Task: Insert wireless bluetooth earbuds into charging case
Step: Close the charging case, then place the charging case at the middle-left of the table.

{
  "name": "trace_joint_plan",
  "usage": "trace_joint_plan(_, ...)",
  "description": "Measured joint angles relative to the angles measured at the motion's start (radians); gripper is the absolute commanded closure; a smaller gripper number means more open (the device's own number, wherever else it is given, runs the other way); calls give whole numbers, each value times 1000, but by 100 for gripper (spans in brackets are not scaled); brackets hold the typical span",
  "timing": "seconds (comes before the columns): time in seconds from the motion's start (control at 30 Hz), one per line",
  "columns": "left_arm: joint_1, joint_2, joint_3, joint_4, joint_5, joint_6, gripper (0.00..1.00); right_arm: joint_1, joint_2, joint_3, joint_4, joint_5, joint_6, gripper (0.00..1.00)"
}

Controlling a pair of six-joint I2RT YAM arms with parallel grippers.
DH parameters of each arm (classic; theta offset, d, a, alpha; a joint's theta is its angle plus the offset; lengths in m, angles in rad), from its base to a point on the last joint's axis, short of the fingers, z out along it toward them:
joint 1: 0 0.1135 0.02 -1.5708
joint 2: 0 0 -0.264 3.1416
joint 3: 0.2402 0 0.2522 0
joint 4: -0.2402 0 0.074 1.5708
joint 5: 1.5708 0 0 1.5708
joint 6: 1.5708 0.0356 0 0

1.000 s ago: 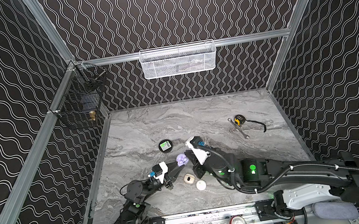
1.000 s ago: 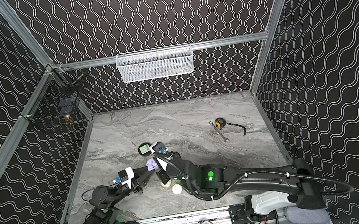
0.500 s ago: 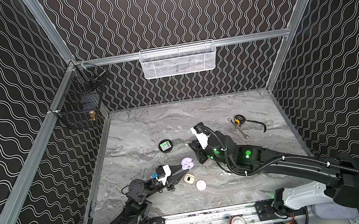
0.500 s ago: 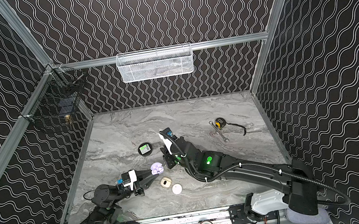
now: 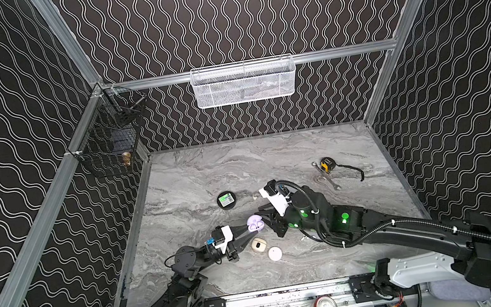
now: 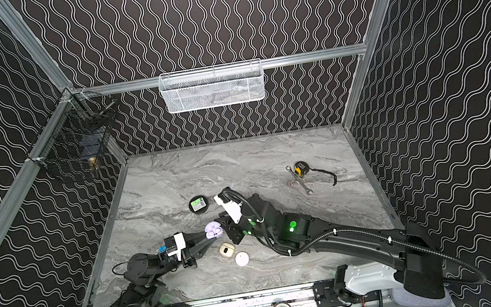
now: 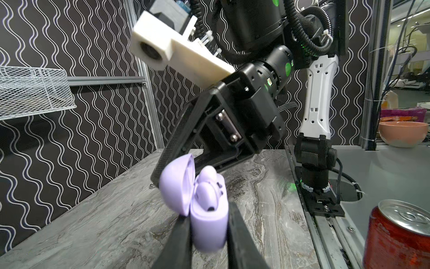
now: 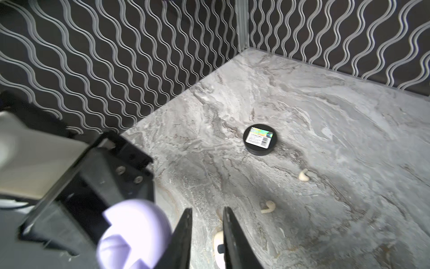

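Glossy lilac case (image 7: 209, 228), lid open.
Your left gripper (image 7: 208, 210) clamps its rounded shell; your right gripper (image 8: 207, 214) gapes slightly, empty.

Lilac case (image 7: 209, 223) glossy plastic; tabletop (image 5: 240, 168) smooth marble-look; basket (image 5: 243, 85) metal mesh.

- Lilac charging case (image 6: 213, 229) sits mid-table with its lid up, and pale earbuds (image 6: 215, 232) peek out of it.
- Left gripper (image 6: 208, 237) is clamped on the case from its near-left side.
- Right gripper (image 6: 222, 224) hangs just right of the case, its jaws too small to read.
- Cream case (image 6: 227, 250) lies near, in front of the lilac one, and the white round case (image 6: 242, 258) lies a little farther out.
- Black labelled tin (image 6: 198, 204) sits behind it, with the tape measure (image 6: 301, 168) and spanner (image 6: 302, 185) well apart, far right.
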Motion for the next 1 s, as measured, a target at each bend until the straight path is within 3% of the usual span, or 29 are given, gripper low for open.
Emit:
trace_joint_plan(0.53,0,22,13,-31,-6,0,100,29,-102,-93,110,-29,-27,73)
trace_joint_plan(0.67,0,25,37,-86,-62,-2,100,31,-123,-111,109,16,-25,64)
trace_joint_plan(1.0,8,32,111,-404,-583,-163,100,25,-165,-141,90,276,55,53)
